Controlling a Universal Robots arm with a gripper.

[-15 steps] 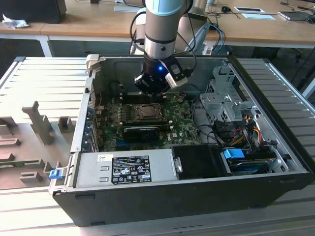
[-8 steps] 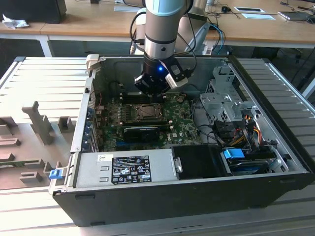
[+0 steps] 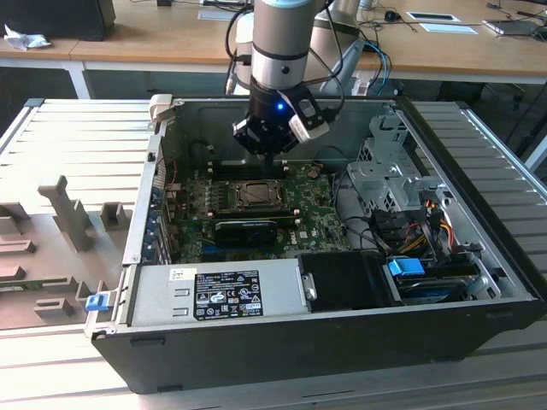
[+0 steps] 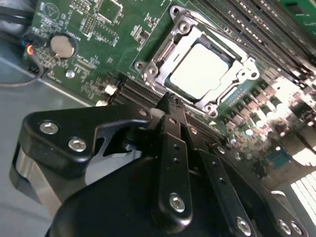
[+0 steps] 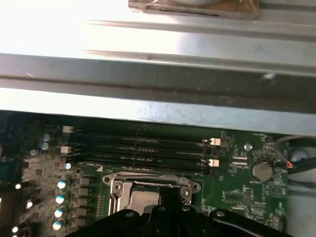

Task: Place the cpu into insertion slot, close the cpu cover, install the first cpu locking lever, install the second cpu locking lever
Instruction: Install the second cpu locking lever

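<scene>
**Gripper poised above seated cpu**

Gripper (image 4: pixel 168 101) pressed together, empty, tip hovering just beside insertion slot (image 4: pixel 148 66) at its far edge. Cpu (image 4: pixel 200 71) seated flat in slot, silvery face up, framed by cpu cover (image 4: pixel 242 74), apparently lowered. Seen in exterior view: gripper (image 3: pixel 272 158) directly above slot, inside computer case (image 3: pixel 342 333).

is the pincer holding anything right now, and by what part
Nothing is held: the pincer hangs closed and empty above the board, while the cpu already lies in the insertion slot.
</scene>
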